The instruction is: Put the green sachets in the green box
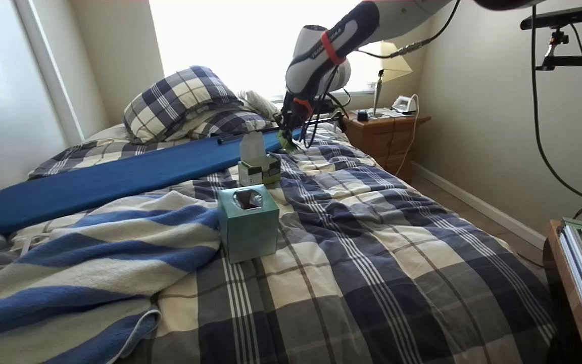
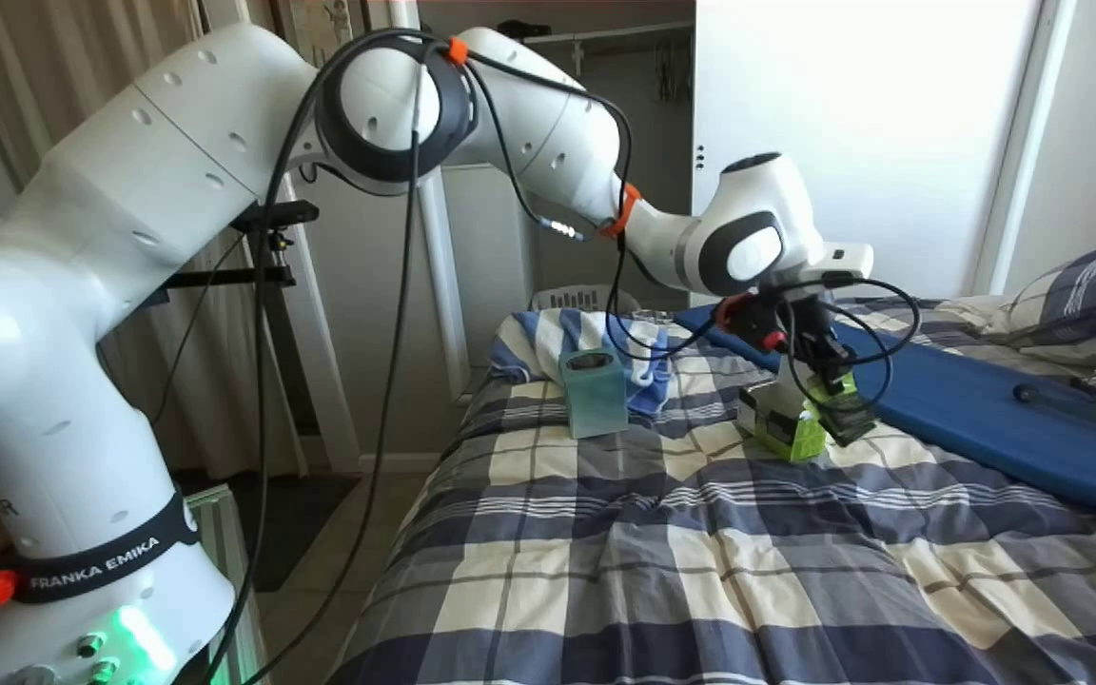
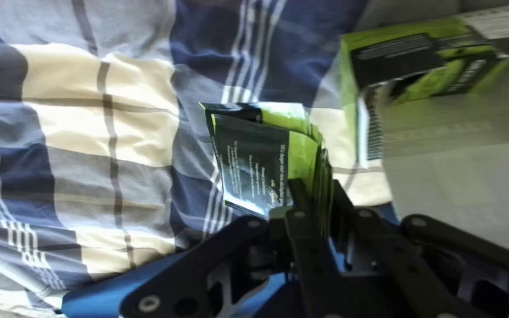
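My gripper (image 3: 316,182) is shut on a bundle of several flat green and black sachets (image 3: 254,163). The bundle fans out from the fingers beside the green box (image 3: 396,53), apart from it in the wrist view. The green box is a small green and black carton with its pale lid flap standing up; it stands on the bed in both exterior views (image 1: 271,172) (image 2: 800,438). The gripper (image 2: 824,366) and the sachets (image 2: 845,417) are just right of the box in an exterior view. The box's inside is mostly hidden.
A teal tissue box (image 1: 250,230) stands on the plaid bed near the green box. A blue ironing board (image 1: 119,174) lies across the bed behind it. A striped towel (image 1: 99,263) lies beside the tissue box. Pillows (image 1: 182,103) are at the bed's head.
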Tool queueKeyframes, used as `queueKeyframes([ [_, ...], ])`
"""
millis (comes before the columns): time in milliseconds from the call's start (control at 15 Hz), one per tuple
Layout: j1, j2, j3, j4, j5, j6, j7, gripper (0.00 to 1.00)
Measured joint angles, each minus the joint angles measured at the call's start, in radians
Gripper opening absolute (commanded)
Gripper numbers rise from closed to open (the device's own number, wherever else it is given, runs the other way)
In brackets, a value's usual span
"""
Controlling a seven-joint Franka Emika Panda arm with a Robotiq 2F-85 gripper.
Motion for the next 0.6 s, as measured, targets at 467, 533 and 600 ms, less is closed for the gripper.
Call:
queueKeyframes([
  [467,-0.099,-0.174,0.174,-0.067,0.237,-0.253,-0.081,0.04],
  [533,-0.12,-0.178,0.197,-0.068,0.282,-0.277,-0.108,0.04],
  [600,-0.141,-0.178,0.219,-0.07,0.328,-0.297,-0.136,0.04],
])
